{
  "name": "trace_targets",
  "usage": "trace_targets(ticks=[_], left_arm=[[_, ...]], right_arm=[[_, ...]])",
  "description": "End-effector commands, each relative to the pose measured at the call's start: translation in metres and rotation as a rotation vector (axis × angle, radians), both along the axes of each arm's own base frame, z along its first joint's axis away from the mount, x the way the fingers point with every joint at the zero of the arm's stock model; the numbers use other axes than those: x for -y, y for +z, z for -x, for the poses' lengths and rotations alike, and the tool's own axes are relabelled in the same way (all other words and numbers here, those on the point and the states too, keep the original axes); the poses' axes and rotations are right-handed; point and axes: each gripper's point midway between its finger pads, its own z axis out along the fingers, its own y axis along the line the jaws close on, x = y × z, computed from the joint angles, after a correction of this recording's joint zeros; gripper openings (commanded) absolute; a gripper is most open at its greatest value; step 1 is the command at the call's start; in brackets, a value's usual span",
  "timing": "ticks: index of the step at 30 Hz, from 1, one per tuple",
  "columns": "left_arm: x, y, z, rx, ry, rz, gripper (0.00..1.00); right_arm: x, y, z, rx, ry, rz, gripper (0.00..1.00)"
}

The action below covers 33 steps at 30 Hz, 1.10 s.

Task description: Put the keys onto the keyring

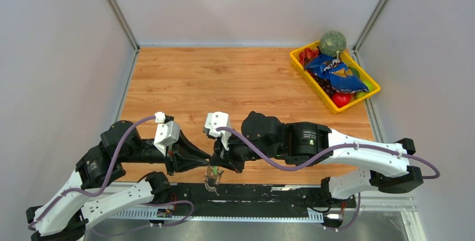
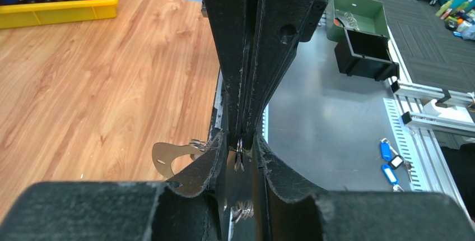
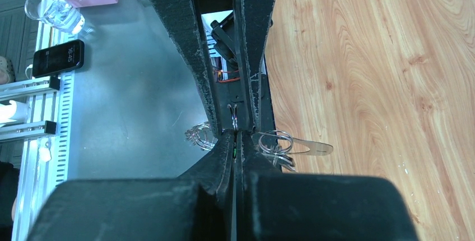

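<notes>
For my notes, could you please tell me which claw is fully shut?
The right claw: its fingers press together without any gap, whereas the left claw has its fingers standing visibly apart.

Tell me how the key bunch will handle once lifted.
Likely floppy: the key bunch hangs as a loose cluster. Probably swings when moved, since separate pieces ride on thin wire rings. Smooth thin metal may slip from a pinch.
</notes>
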Motion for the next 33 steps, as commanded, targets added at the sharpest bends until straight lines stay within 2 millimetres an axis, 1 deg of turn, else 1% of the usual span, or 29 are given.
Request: trace_targets(ticks=[1, 4, 7, 10, 12, 15, 18, 21, 25, 30, 33], left_arm=[[-0.0036, 0.0166, 0.0061, 0.022, -0.018, 0.044, 0.27], [-0.0043, 0.0176, 0.0078, 0.025, -0.025, 0.051, 0.34], [-0.0046, 0.0181, 0.0081, 0.027, -0.026, 0.053, 0.38], [-0.0057, 0.0189, 0.0084, 0.028, -0.023, 0.058, 0.46], [-0.0064, 0.0201, 0.0088, 0.030, -0.022, 0.063, 0.47], [-0.0067, 0.0198, 0.0085, 0.030, -0.019, 0.063, 0.47], [-0.0063, 0.0197, 0.0084, 0.030, -0.020, 0.062, 0.44], [-0.0061, 0.0201, 0.0068, 0.033, -0.012, 0.063, 0.38], [-0.0046, 0.0191, 0.0048, 0.033, -0.007, 0.060, 0.33], [-0.0030, 0.0186, 0.0031, 0.033, -0.004, 0.056, 0.31], [-0.0020, 0.0170, 0.0020, 0.031, -0.001, 0.051, 0.33]], right_arm=[[0.0064, 0.0247, -0.0001, 0.014, -0.003, -0.086, 0.00], [0.0072, 0.0251, -0.0002, 0.015, -0.004, -0.088, 0.00], [0.0071, 0.0247, 0.0000, 0.015, -0.003, -0.087, 0.00], [0.0073, 0.0242, -0.0010, 0.018, -0.006, -0.087, 0.00], [0.0071, 0.0243, -0.0010, 0.018, -0.006, -0.087, 0.00], [0.0065, 0.0257, -0.0005, 0.018, -0.004, -0.090, 0.00], [0.0052, 0.0266, -0.0009, 0.017, -0.005, -0.092, 0.00], [0.0043, 0.0262, -0.0001, 0.016, -0.001, -0.090, 0.00], [0.0033, 0.0257, 0.0001, 0.016, 0.002, -0.089, 0.00], [0.0010, 0.0261, 0.0006, 0.016, 0.007, -0.090, 0.00], [-0.0001, 0.0273, 0.0006, 0.019, 0.010, -0.092, 0.00]])
